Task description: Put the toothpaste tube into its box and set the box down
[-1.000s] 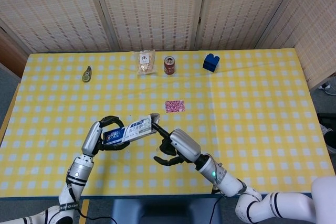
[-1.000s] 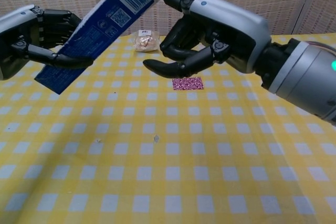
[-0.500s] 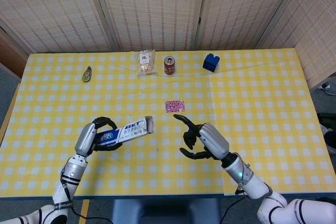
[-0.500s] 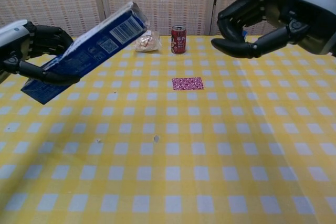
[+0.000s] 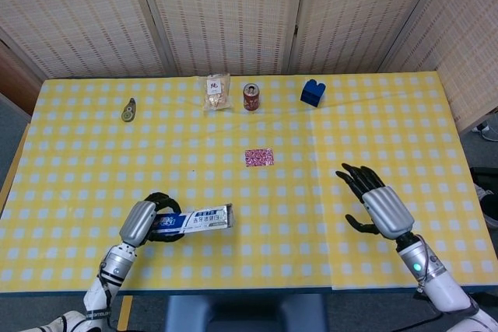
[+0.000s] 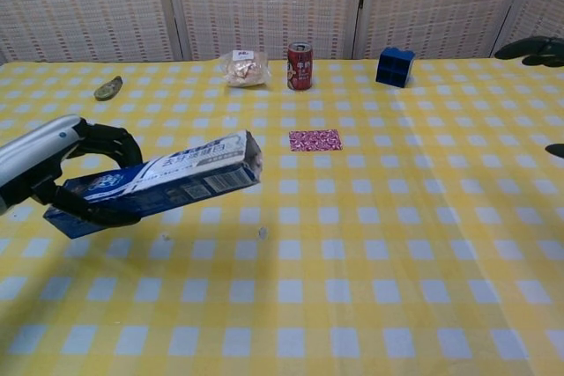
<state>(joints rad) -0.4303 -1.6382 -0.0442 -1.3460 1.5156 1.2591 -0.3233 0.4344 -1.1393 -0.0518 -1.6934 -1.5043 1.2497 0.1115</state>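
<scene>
At 7 o'clock on the worktop (image 5: 373, 114), left hand (image 5: 140, 223) fingers grip the toothpaste box (image 5: 194, 220), near level. Right hand (image 5: 379, 204) at 4 o'clock, fingers spread, empty.

The chest view's right edge cuts off the right hand (image 6: 533, 48), showing only dark fingers (image 6: 520, 47).

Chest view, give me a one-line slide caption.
Left hand holds the toothpaste box above the checked table; right hand open, off to the side.
</scene>
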